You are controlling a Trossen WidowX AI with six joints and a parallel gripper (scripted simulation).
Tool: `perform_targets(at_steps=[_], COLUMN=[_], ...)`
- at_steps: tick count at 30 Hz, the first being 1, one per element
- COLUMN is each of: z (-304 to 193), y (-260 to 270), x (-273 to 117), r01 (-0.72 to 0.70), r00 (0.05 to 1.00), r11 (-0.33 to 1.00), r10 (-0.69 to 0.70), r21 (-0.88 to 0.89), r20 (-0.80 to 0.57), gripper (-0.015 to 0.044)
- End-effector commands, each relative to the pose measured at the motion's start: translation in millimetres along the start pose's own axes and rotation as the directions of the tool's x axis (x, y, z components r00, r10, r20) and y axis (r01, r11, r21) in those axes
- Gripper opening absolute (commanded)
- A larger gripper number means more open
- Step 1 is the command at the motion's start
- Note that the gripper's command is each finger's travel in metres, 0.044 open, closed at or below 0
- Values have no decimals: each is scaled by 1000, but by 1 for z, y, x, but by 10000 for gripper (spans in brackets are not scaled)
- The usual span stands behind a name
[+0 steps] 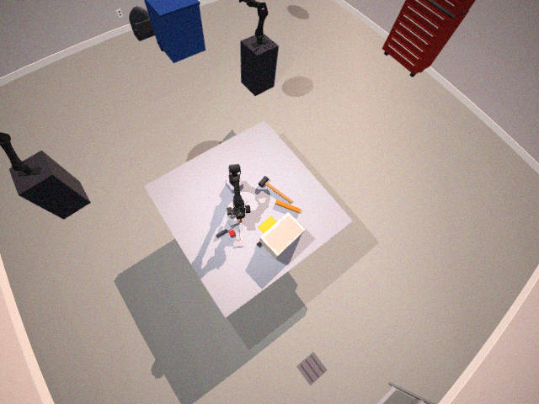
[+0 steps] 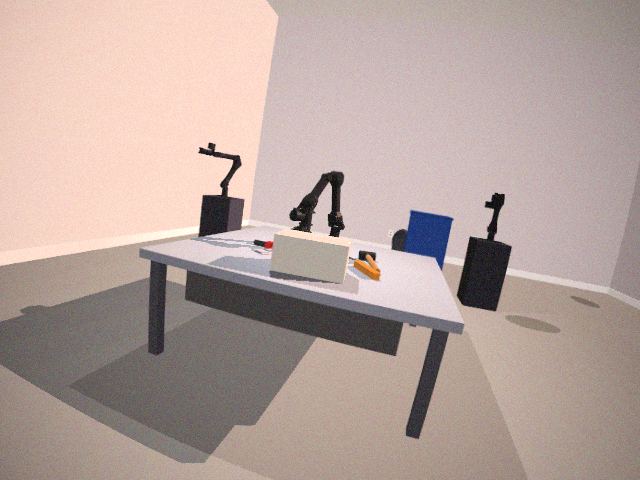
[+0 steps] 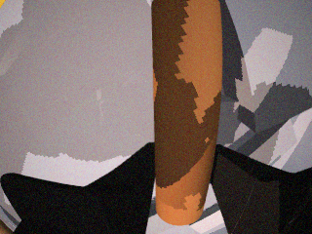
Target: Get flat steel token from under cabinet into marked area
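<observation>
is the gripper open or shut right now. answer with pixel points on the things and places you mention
Shut on the orange handle [image 3: 187, 97]: the wrist view shows it between the gripper's [image 3: 182, 180] fingers.

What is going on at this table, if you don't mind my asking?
The robot arm's gripper is shut on an orange handle, out over the table. The cream cabinet stands nearby, with the yellow area beside it. No token can be made out in that area, so retrieval looks unfinished.

This looks like a robotics lab with a workshop side: a black robot arm [image 1: 236, 191] [image 2: 334, 198] stands on the bench [image 1: 183, 191] [image 2: 413, 289], and two more occupy dark pedestals. A red drawered tool cabinet [image 1: 424, 34] and a hammer [image 1: 278, 191] [image 2: 371, 260] suggest the workshop.
</observation>
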State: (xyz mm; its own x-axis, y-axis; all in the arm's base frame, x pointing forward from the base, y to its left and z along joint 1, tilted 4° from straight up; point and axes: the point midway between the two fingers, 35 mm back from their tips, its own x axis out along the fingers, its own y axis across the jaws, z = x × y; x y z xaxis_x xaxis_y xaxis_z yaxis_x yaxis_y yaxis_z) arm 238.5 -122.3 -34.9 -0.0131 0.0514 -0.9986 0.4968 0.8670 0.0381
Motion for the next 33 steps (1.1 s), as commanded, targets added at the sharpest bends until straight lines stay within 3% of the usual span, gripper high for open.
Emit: perform_targets(at_steps=[1, 33], z=[2, 8], y=[-6, -23], x=[0, -1], r01=[9, 10], r00=[1000, 1000], r11=[1000, 1000], r10=[-9, -10], r21=[11, 11], r20=[2, 3], gripper=[0, 0])
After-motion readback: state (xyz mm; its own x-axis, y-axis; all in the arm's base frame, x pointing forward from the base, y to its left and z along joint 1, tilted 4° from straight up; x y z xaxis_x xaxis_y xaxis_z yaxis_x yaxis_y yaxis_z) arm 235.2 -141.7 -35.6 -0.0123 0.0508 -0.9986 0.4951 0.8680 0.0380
